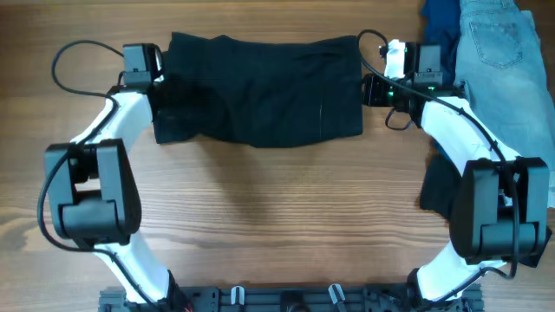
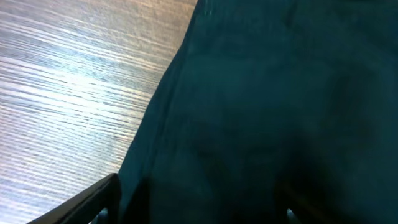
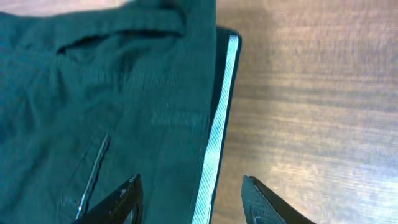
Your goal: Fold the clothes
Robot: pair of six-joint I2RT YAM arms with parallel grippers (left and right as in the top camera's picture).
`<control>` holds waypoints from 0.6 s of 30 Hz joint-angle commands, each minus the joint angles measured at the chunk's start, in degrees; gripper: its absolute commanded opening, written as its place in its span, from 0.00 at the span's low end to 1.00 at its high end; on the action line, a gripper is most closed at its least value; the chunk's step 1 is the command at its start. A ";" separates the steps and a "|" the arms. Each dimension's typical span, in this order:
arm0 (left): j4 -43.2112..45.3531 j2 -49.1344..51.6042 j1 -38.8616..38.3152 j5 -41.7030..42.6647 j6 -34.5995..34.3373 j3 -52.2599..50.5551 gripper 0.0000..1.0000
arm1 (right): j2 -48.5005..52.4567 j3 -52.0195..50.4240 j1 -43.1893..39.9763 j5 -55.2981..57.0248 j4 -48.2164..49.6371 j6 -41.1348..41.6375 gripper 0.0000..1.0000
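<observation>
My right jaws are part open, one on each side of the striped edge of the one pair of black shorts [image 1: 260, 95], holding nothing. My left jaws are open over its other end. The shorts lie flat on the wooden surface [image 1: 260, 208]. One pair of light-blue denim shorts [image 1: 503, 52] and one dark blue garment [image 1: 440, 22] lie far right.

I stretch my left arm [image 1: 111, 123] and right arm [image 1: 457, 132] forward from their bases, elbows bowed outward and wrists turned in toward each other, holding my left gripper [image 2: 200, 209] and right gripper [image 3: 194, 201] low with fingers apart.
</observation>
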 commanded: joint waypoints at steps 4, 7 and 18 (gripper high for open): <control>1.46 4.20 -0.17 -0.33 1.75 -0.04 0.64 | 2.08 0.68 0.63 -0.92 2.82 -1.20 0.52; 1.44 4.85 -0.17 -0.35 1.75 -0.04 0.35 | 3.69 0.68 0.63 -0.92 4.33 -0.70 0.52; 1.22 5.01 -0.17 -0.35 1.05 -0.04 0.04 | 11.21 0.70 0.72 -2.51 10.47 4.44 0.55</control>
